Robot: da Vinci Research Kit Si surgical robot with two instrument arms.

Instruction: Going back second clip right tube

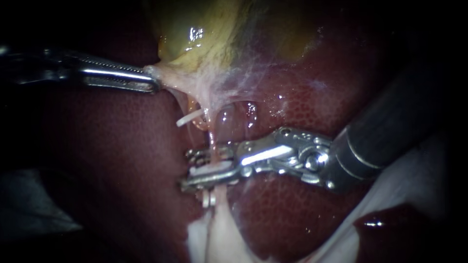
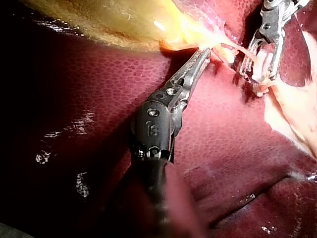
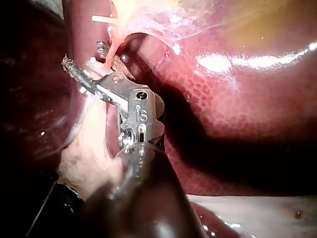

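Observation:
My left instrument (image 1: 151, 80) comes in from the left, its jaws shut on the pale tissue at the neck of the yellow-green gallbladder (image 1: 204, 34), pulling it taut; the left wrist view shows this grip (image 2: 204, 52). My right instrument (image 1: 186, 170) reaches in from the right. Its jaws stand open around the thin pink right tube (image 1: 213, 139), with a white clip (image 1: 210, 169) on the tube between them. Another white clip (image 1: 190, 118) sits higher on the strand to the left. A small pale clip (image 1: 209, 198) lies just below the jaws.
Dark red liver (image 1: 122, 156) surrounds the tubes on all sides. Thin webby tissue (image 1: 243, 73) spans between the gallbladder and the liver. Pale white tissue (image 1: 217, 234) lies below the tube, and a pale sheet (image 1: 414, 180) shows under the right shaft.

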